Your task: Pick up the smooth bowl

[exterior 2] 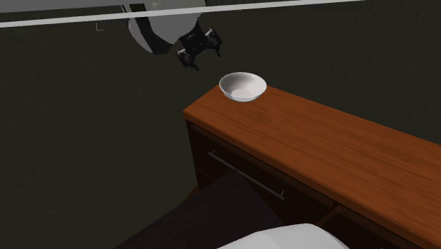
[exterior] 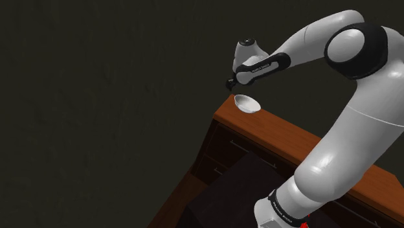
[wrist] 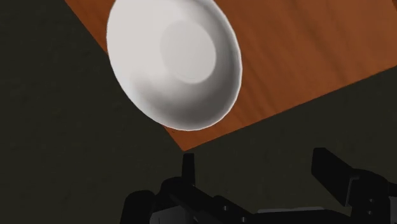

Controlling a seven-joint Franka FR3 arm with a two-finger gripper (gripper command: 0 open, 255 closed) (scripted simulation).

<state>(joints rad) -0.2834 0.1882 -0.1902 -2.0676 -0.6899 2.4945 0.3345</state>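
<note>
Wrist view: the black pincer (wrist: 257,162) is open, its two fingers standing well apart with nothing between them. Ahead of the fingertips, and clear of them, the smooth bowl (wrist: 175,63) sits on the corner of a wooden cabinet top (wrist: 305,51), its rim close to the top's edges. In the second exterior view the pincer hangs in the air above and just outside that corner, higher than the bowl and not touching it.

The step in hand appears to be the approach. To do it well, the pincer should probably come down over the nearest part of the rim, one finger inside the bowl and one outside, and close only once the thin wall lies between them. Because the bowl sits so near the edge, a sideways nudge could push it off.

The bowl is white, round and shallow, with a flat circular floor, a thin lip and a plain, glossy surface that is likely slippery. The cabinet top is reddish-brown with streaked grain and straight edges.
</note>
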